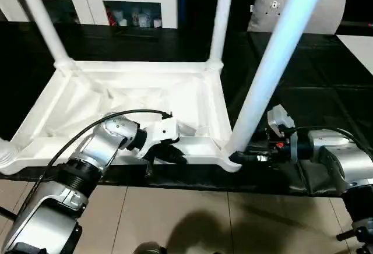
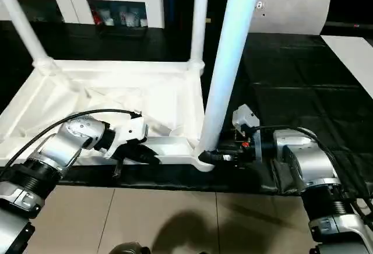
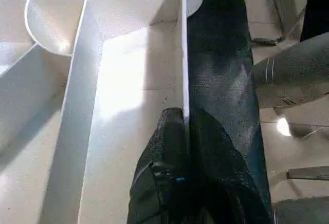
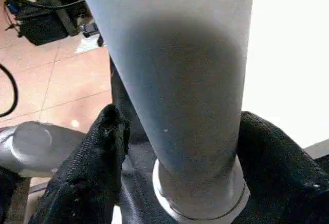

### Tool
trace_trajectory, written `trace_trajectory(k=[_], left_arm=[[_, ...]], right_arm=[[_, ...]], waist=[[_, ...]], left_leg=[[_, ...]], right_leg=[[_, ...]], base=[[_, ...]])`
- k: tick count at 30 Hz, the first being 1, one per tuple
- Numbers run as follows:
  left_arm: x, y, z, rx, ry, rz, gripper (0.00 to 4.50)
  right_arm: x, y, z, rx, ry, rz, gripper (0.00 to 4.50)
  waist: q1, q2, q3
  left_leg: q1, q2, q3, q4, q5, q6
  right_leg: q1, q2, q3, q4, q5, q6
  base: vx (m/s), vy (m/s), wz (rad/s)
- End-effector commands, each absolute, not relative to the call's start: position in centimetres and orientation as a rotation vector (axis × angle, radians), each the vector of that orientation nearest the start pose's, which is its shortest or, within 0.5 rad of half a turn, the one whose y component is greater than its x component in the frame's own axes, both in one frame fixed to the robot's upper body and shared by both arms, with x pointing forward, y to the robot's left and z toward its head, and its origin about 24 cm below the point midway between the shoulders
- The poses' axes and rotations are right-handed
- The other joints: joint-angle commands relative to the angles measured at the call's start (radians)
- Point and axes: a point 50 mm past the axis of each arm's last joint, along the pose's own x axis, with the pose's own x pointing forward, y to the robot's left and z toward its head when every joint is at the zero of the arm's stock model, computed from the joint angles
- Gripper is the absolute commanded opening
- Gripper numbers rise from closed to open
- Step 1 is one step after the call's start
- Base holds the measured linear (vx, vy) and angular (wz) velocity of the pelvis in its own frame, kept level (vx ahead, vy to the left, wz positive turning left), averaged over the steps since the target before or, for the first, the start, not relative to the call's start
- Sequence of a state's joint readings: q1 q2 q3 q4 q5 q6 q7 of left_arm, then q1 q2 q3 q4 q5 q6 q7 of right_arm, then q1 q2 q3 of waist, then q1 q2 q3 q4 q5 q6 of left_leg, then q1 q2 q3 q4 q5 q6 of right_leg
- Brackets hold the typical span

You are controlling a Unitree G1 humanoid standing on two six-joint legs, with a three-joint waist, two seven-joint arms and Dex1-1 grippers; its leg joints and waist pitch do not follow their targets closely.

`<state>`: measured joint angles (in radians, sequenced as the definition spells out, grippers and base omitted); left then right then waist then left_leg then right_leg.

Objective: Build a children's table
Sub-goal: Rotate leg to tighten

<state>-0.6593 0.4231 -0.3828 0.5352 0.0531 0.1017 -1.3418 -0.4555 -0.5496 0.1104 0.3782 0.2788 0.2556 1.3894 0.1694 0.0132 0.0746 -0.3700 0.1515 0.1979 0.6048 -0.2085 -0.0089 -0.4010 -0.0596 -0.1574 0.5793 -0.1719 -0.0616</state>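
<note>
Table top (image 1: pixel 134 99) lies upside down on the black mat (image 1: pixel 303 85). My right gripper (image 1: pixel 247 157) straddles the near-right leg (image 1: pixel 274 62) at its socket; the leg's axis rises steeply. My left gripper (image 1: pixel 169 154) is pinched shut on the near rim.

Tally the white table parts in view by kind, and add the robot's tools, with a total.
Table top, upside down: 1
Legs standing in corner sockets: 3 (far left, far right, near right)
Robot tools: 2 (left tool shut on the top's near rim; right tool around the base of the near right leg)
Total: 6
</note>
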Motion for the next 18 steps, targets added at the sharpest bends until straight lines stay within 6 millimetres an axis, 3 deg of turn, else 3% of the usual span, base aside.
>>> trace_trajectory(k=[1, 3, 4, 12, 15, 18], left_arm=[[31.8, 12.1, 7.5, 0.581, 0.465, -1.526, 0.00], [31.8, 12.1, 7.5, 0.579, 0.465, -1.527, 0.00], [31.8, 12.1, 7.4, 0.576, 0.464, -1.527, 0.00], [31.8, 11.7, 7.3, 0.520, 0.468, -1.502, 0.00], [32.3, 10.8, 7.3, 0.443, 0.467, -1.402, 0.00], [32.7, 9.4, 7.4, 0.365, 0.453, -1.319, 0.00]], right_arm=[[29.0, -19.1, 8.1, -0.091, 0.366, 1.398, 2.91], [29.0, -19.1, 8.1, -0.089, 0.367, 1.399, 2.91], [29.0, -19.1, 8.0, -0.087, 0.370, 1.401, 2.63], [28.8, -18.1, 7.3, -0.014, 0.358, 1.370, 2.11], [29.1, -16.3, 6.6, 0.013, 0.349, 1.240, 2.04], [29.8, -15.2, 6.4, 0.035, 0.339, 1.097, 2.01]], waist=[[-0.004, -0.020, -0.079], [-0.004, -0.020, -0.079], [-0.003, -0.021, -0.079], [-0.003, -0.019, -0.076], [-0.010, -0.016, -0.072], [-0.021, -0.017, -0.068]], left_leg=[[0.013, 0.107, -0.049, -0.058, -0.016, 0.135], [0.013, 0.106, -0.049, -0.057, -0.018, 0.134], [0.012, 0.105, -0.049, -0.057, -0.018, 0.134], [0.014, 0.106, -0.049, -0.060, -0.031, 0.125], [0.017, 0.115, -0.054, -0.065, -0.034, 0.107], [0.020, 0.106, -0.052, -0.069, -0.076, 0.074]], right_leg=[[0.062, -0.136, 0.087, -0.065, -0.251, -0.077], [0.062, -0.135, 0.088, -0.065, -0.253, -0.076], [0.063, -0.136, 0.087, -0.066, -0.255, -0.075], [0.063, -0.138, 0.087, -0.072, -0.281, -0.070], [0.058, -0.137, 0.088, -0.071, -0.281, -0.075], [0.062, -0.142, 0.087, -0.085, -0.346, -0.069]], base=[[0.000, 0.000, 0.00], [0.000, 0.000, 0.00], [0.000, 0.000, 0.00], [0.000, 0.000, 0.00], [0.000, 0.000, 0.00], [0.000, 0.000, 0.00]])
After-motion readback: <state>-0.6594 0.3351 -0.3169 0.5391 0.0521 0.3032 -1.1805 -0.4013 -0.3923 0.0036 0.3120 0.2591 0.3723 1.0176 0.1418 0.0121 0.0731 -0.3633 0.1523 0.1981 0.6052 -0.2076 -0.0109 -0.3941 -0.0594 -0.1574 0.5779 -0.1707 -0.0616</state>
